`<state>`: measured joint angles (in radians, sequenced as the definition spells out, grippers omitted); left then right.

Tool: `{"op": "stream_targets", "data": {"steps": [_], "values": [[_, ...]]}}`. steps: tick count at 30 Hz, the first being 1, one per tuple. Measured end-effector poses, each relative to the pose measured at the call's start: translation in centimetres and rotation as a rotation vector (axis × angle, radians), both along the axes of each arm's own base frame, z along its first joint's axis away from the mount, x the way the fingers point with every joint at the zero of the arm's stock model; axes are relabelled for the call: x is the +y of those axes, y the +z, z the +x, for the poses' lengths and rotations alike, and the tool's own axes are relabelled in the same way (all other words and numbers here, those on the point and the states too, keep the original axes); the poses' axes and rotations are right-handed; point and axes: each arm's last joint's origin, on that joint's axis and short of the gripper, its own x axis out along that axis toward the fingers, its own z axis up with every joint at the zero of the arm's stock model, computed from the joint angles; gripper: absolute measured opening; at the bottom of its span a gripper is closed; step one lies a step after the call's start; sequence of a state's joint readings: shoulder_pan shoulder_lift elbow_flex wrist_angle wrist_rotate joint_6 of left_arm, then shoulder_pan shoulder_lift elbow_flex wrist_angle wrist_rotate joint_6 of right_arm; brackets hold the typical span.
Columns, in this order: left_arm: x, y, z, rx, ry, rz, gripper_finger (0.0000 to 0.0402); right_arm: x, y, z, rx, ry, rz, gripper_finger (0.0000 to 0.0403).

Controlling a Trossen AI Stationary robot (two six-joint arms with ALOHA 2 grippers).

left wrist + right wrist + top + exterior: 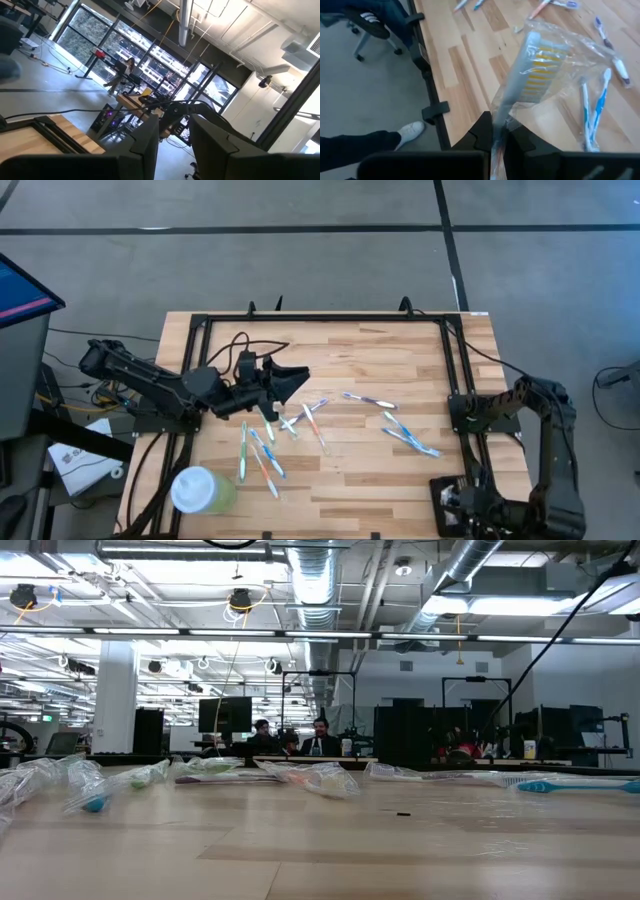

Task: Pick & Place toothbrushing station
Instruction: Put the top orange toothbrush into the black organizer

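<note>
Wrapped toothbrush (536,65) is held clenched in the right end effector (498,129) at the surface's (380,350) near right corner, so the pick is judged done w/ placing still owed. Farther in, the left end effector (293,377) is held over the loose toothbrushes (262,452), fingers apart w/ nothing seen btwn them. No toothbrushing station can be made out in any view, so it must be located before the brush is carried over.

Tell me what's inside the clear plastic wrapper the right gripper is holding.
A toothbrush with white and yellow bristles fills the clear wrapper. Its handle end is hidden between the right gripper's fingers.
</note>
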<state>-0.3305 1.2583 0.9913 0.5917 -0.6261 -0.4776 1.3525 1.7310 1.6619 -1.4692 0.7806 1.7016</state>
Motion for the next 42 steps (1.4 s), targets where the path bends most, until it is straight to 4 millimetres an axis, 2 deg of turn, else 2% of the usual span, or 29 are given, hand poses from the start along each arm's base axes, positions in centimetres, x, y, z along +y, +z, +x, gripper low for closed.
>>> {"op": "stream_targets", "data": {"steps": [8, 16, 25, 33, 42], "values": [[0.0, 0.0, 0.0, 0.000, 0.004, -0.001, 0.0104, 0.9, -0.6, 0.1, 0.019, 0.033, 0.011, 0.0012], [0.0, 0.0, 0.0, -0.001, 0.004, -0.001, 0.0104, 2.2, -2.5, 0.2, 0.079, 0.012, -0.002, 0.0012], [0.0, 0.0, 0.0, 0.000, 0.004, -0.001, 0.0104, 2.3, -2.2, 0.2, 0.089, 0.013, 0.004, 0.0012], [0.0, 0.0, 0.0, 0.000, 0.004, 0.000, 0.0104, 3.3, -4.4, 0.1, 0.095, 0.005, -0.088, 0.0012], [0.0, 0.0, 0.0, 0.000, 0.007, -0.001, 0.0104, 3.5, -5.2, -0.3, 0.148, -0.031, -0.105, 0.0012]]}}
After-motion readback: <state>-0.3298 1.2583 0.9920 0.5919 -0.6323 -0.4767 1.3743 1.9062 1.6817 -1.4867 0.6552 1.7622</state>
